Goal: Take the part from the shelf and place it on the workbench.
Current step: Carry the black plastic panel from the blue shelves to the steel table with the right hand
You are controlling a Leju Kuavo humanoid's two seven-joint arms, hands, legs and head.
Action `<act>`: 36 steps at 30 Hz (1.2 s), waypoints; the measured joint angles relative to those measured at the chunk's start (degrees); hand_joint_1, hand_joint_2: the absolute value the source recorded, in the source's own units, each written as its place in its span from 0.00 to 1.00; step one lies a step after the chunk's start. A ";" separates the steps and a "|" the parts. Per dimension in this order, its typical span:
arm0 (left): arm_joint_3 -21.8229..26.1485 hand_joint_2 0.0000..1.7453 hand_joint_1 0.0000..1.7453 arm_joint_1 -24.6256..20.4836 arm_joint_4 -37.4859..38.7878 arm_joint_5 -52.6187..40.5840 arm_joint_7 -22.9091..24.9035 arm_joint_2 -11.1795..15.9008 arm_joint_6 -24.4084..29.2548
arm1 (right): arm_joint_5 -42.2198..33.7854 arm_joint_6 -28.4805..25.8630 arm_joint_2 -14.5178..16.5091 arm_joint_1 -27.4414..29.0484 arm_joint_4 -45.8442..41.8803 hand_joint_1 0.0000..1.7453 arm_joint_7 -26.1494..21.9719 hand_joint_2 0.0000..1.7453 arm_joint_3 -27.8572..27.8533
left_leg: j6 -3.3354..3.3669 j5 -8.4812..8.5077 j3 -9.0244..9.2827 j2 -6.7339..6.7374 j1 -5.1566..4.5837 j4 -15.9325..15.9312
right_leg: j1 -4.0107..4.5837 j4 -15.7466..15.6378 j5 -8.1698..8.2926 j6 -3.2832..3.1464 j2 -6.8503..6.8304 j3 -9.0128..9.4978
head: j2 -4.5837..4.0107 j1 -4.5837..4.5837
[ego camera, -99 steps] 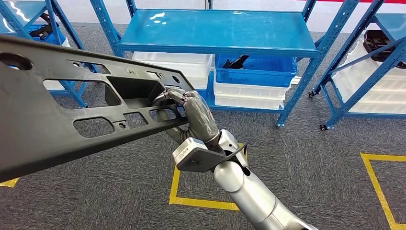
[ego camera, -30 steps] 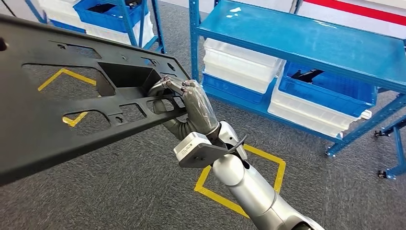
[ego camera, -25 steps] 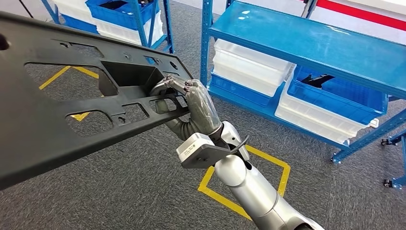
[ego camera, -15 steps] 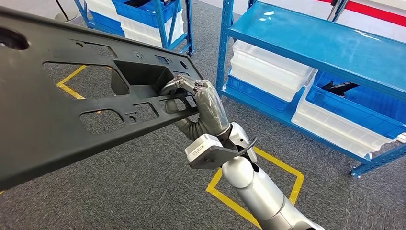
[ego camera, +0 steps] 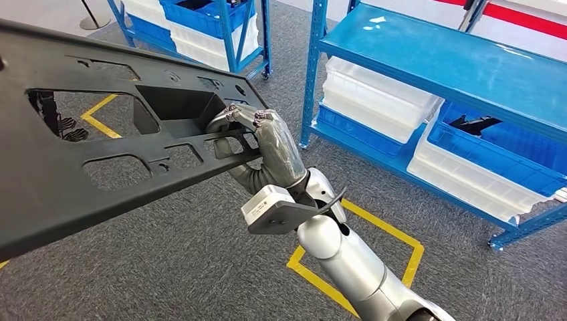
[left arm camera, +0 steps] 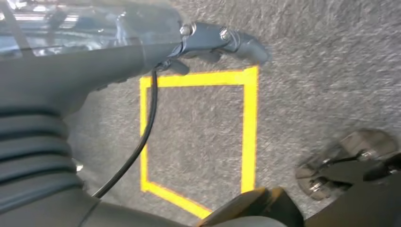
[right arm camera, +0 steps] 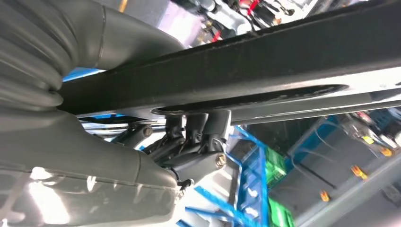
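Note:
The part (ego camera: 100,174) is a long black plastic panel with several cut-outs, carried slanting across the left of the head view above the carpet. My right hand (ego camera: 267,150) grips its near right end, fingers hooked through a cut-out. In the right wrist view the part (right arm camera: 265,61) runs across as a black bar with my right hand (right arm camera: 198,142) curled round its edge. In the left wrist view my left hand (left arm camera: 208,40) has its fingers curled over a dark grey edge (left arm camera: 94,64) that looks like the part's other end.
A blue shelf (ego camera: 468,67) stands at the right with white bins (ego camera: 374,100) and a blue crate (ego camera: 508,140) under it. Another blue rack (ego camera: 227,27) is at the back. Yellow tape squares (ego camera: 394,247) mark the grey carpet.
The whole scene has shifted as the camera turned: the shelves slid to the right and a second rack came in at the back. My right hand's hold on the part is unchanged.

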 joint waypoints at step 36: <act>-0.04 1.00 0.00 -0.23 -0.04 -0.35 0.25 -0.28 -0.02 | 0.39 -0.05 -0.19 -0.06 -0.56 1.00 0.15 1.00 0.00 | 1.66 0.55 -0.54 -2.03 0.22 -0.52 | -0.26 5.83 -4.52 0.80 0.82 -2.30 | 0.00 0.71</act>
